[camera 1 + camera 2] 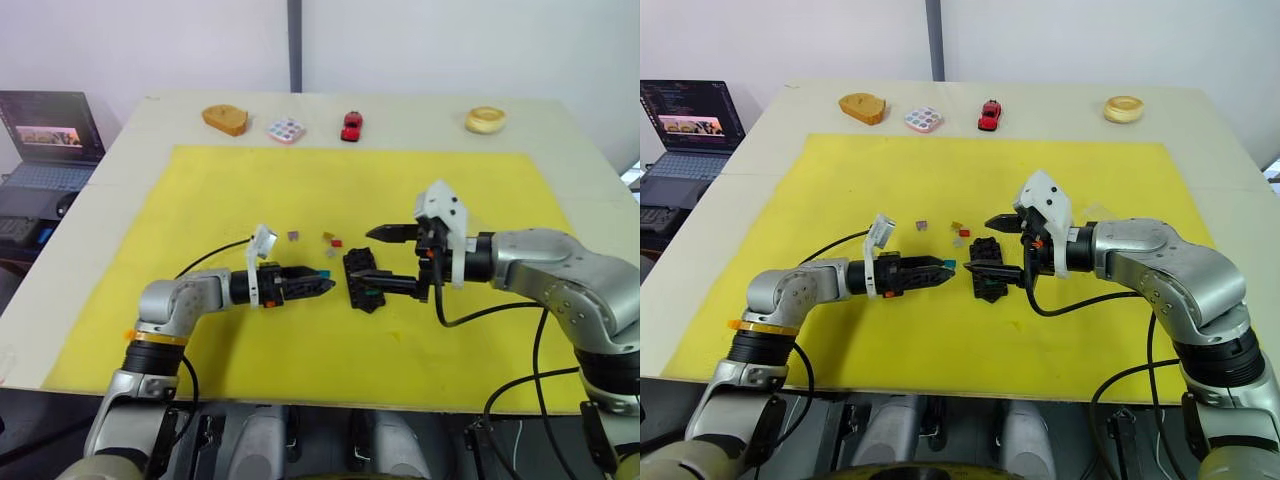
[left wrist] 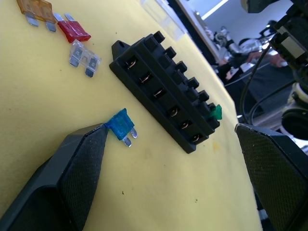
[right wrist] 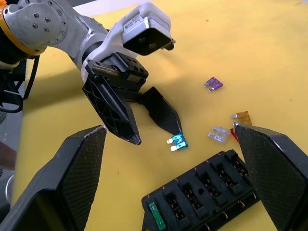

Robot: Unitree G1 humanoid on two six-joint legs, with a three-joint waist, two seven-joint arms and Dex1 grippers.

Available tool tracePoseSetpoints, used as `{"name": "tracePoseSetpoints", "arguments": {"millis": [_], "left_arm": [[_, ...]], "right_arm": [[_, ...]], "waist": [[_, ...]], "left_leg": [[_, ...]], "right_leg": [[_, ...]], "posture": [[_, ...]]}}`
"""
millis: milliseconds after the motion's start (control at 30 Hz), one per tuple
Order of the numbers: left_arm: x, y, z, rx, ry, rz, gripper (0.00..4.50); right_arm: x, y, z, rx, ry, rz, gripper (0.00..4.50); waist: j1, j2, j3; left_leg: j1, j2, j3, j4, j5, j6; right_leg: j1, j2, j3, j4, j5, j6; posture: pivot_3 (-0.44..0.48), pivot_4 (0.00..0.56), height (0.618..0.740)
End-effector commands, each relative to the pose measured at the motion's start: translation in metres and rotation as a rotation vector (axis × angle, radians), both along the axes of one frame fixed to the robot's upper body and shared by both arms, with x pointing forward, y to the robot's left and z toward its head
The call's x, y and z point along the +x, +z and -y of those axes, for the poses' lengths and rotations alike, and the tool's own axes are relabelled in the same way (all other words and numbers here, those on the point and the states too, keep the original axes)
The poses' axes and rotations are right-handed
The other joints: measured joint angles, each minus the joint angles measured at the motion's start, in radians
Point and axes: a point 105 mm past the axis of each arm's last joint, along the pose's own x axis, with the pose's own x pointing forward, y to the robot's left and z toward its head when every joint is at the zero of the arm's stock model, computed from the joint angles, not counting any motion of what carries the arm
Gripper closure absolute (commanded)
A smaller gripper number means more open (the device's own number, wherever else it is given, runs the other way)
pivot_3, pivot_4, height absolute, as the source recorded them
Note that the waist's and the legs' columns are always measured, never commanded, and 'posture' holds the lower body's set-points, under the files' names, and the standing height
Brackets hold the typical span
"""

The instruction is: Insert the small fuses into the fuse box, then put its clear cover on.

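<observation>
Fuse box (image 1: 362, 279) lies mid yellow mat on the worktop, one green fuse (image 3: 153, 211) seated; we hover over it with our right gripper (image 1: 374, 254), jaws apart, while our left gripper (image 3: 156, 133), jaws apart, touches the teal fuse (image 2: 120, 126) beside it.

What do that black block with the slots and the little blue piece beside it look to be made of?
The fuse box looks like moulded black plastic, semi-matte, with sharp ribs; small shiny metal clips glint inside its slots. The blue fuse seems translucent coloured plastic, glossy, with two silvery metal prongs. It touches one finger tip of the left gripper, whose textured black fingers are probably plastic or rubber.
</observation>
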Motion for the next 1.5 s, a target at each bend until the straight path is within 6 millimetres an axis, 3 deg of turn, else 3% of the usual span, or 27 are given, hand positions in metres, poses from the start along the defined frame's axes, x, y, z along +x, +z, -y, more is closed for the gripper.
{"name": "tracePoseSetpoints", "arguments": {"millis": [33, 100, 333, 633, 800, 967, 1033, 1133, 1267, 1500], "left_arm": [[-0.015, -0.031, 0.017, 0.023, -0.068, -0.163, 0.28], [-0.014, -0.033, 0.017, 0.025, -0.065, -0.165, 0.91], [-0.009, -0.045, 0.018, 0.049, -0.020, -0.202, 4.38], [-0.009, -0.044, 0.003, 0.039, 0.041, -0.208, 4.45], [0.000, -0.018, -0.024, -0.012, 0.153, -0.084, 4.45], [0.014, 0.026, -0.074, -0.036, 0.297, 0.063, 2.82], [0.020, 0.034, -0.092, 0.011, 0.350, 0.115, 1.67], [0.025, 0.038, -0.101, 0.051, 0.375, 0.146, 0.12], [0.040, 0.033, -0.096, 0.092, 0.370, 0.160, 0.05], [0.049, 0.021, -0.074, 0.093, 0.292, 0.135, 0.05]], "right_arm": [[-0.004, 0.011, 0.001, 0.013, -0.001, 0.055, 0.00], [-0.004, 0.011, 0.002, 0.012, -0.007, 0.057, 0.00], [-0.001, 0.012, 0.004, 0.014, -0.029, 0.068, 0.00], [0.000, 0.011, 0.007, 0.009, -0.040, 0.066, 0.00], [-0.002, 0.015, 0.009, 0.020, -0.039, 0.065, 0.00], [-0.003, 0.032, 0.012, 0.076, -0.030, 0.067, 0.00], [-0.003, 0.038, 0.014, 0.083, -0.026, 0.074, 0.00], [-0.001, 0.041, 0.015, 0.081, -0.026, 0.081, 0.00], [0.003, 0.037, 0.012, 0.071, -0.022, 0.081, 0.00], [0.002, 0.036, 0.011, 0.074, -0.024, 0.075, 0.00]], "waist": [[0.001, 0.000, 0.000], [-0.001, 0.000, 0.000], [-0.002, 0.000, 0.000], [-0.007, 0.003, -0.002], [-0.020, 0.003, -0.002], [-0.057, 0.001, 0.000], [-0.059, 0.001, 0.000], [-0.051, 0.001, 0.000], [-0.033, 0.000, 0.001], [-0.031, 0.000, 0.001]], "left_leg": [[0.000, 0.000, 0.000, 0.000, -0.001, 0.001], [0.000, -0.002, 0.000, 0.000, -0.002, 0.003], [0.000, -0.008, 0.000, 0.000, -0.005, 0.010], [0.003, -0.009, 0.000, 0.001, -0.006, 0.009], [0.001, -0.009, 0.000, -0.002, -0.005, 0.008], [0.001, -0.007, 0.000, -0.003, -0.003, 0.007], [0.001, -0.006, 0.000, -0.004, -0.002, 0.005], [0.001, -0.006, 0.000, -0.004, -0.002, 0.003], [-0.001, -0.008, 0.000, -0.003, -0.003, 0.005], [-0.002, -0.010, 0.000, -0.002, -0.004, 0.006]], "right_leg": [[0.001, 0.000, 0.000, -0.002, 0.001, 0.001], [0.003, -0.002, -0.001, -0.004, 0.001, 0.002], [0.009, -0.008, -0.001, -0.006, 0.003, 0.006], [0.008, -0.011, -0.003, -0.007, 0.004, 0.009], [0.009, -0.011, -0.003, -0.006, 0.005, 0.013], [0.007, -0.010, -0.005, -0.004, 0.005, 0.014], [0.006, -0.010, -0.008, -0.003, 0.006, 0.014], [0.006, -0.010, -0.009, -0.004, 0.006, 0.014], [0.005, -0.013, -0.009, -0.006, 0.005, 0.014], [0.005, -0.015, -0.009, -0.005, 0.006, 0.014]], "posture": [[0.000, 0.150, 0.740], [0.000, 0.150, 0.740], [0.000, 0.150, 0.740], [0.000, 0.150, 0.740], [0.000, 0.150, 0.740], [0.000, 0.150, 0.740], [0.000, 0.150, 0.740], [0.000, 0.150, 0.740], [0.000, 0.150, 0.740], [0.000, 0.150, 0.740]]}}
